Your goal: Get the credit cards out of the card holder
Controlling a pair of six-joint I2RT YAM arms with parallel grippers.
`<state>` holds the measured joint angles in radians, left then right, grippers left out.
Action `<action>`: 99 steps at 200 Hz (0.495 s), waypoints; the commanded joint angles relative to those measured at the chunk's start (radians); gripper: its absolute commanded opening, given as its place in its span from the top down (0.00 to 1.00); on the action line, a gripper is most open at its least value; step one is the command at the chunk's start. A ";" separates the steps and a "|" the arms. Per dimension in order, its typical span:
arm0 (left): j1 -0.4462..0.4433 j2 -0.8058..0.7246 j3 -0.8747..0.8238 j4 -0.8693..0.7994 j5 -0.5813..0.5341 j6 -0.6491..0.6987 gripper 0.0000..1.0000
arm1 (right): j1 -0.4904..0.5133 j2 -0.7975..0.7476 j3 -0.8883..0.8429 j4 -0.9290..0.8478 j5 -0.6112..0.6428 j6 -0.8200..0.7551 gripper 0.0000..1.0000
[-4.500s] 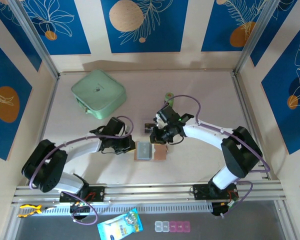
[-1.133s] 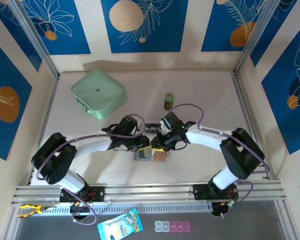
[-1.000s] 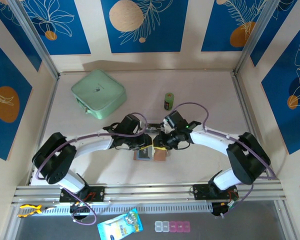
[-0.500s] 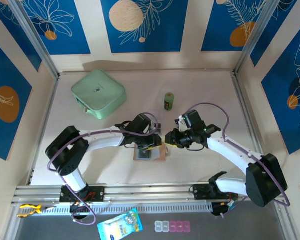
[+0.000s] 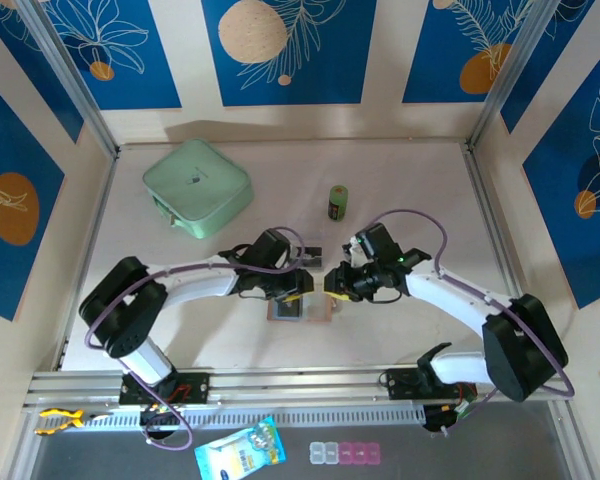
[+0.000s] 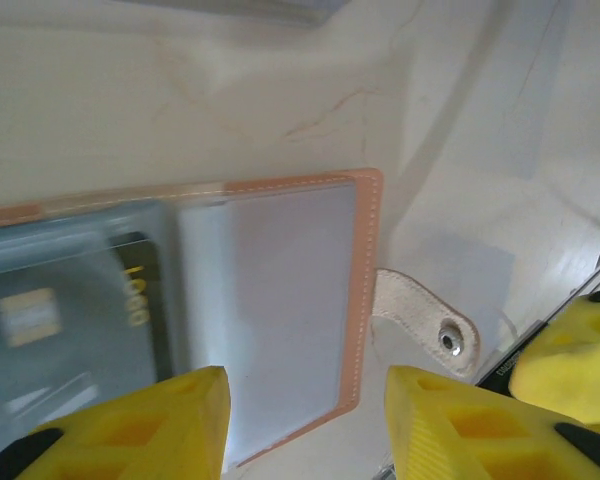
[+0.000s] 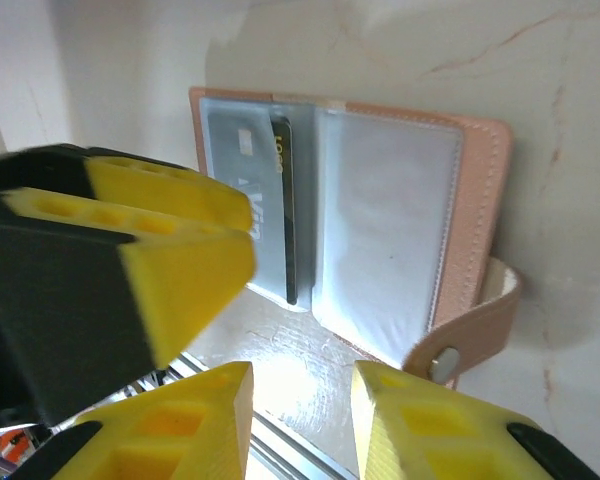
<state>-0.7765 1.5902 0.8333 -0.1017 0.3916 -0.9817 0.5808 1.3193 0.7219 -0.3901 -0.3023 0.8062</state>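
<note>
Left tool (image 6: pixel 305 425) hangs just over the card holder (image 6: pixel 280 290) with its yellow jaws apart and nothing clamped between them. The right tool (image 7: pixel 300 415) also stands open and empty, just beside the holder's strap side.

The card holder lies opened flat on the pale surface (image 5: pixel 400 190), between the 2 arms. It is tan-pink and leather-like, with a stitched border and grey clear sleeves on its 2 halves. In the left sleeve sit the credit cards (image 7: pixel 265 180): a pale grey card (image 7: pixel 242 150) with a chip, and at the fold a dark card (image 6: pixel 135 300) with gold lettering. The right sleeve is milky and pale. A short strap (image 6: pixel 427 322) with a metal snap sticks out from the right edge and curls up off the surface.

In the right wrist view, 1 finger of the left tool covers part of the left half; whether it touches cannot be told.

Farther back stand a small green can (image 5: pixel 338 202) and, at the left rear, a mint-green square case (image 5: pixel 197 187).
</note>
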 commanded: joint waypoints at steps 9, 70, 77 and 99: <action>0.035 -0.076 -0.064 0.011 0.002 0.027 0.61 | 0.058 0.071 0.082 0.015 0.009 0.031 0.69; 0.079 -0.170 -0.124 -0.134 -0.103 0.101 0.70 | 0.152 0.243 0.179 0.051 0.026 0.040 0.71; 0.083 -0.170 -0.130 -0.136 -0.102 0.105 0.71 | 0.158 0.258 0.184 0.053 0.028 0.040 0.71; 0.091 -0.153 -0.148 -0.117 -0.087 0.112 0.75 | 0.167 0.287 0.189 0.060 0.035 0.043 0.71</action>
<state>-0.7002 1.4345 0.7139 -0.1791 0.3199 -0.9077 0.7357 1.5803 0.8871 -0.3332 -0.2764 0.8371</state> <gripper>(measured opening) 0.267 0.295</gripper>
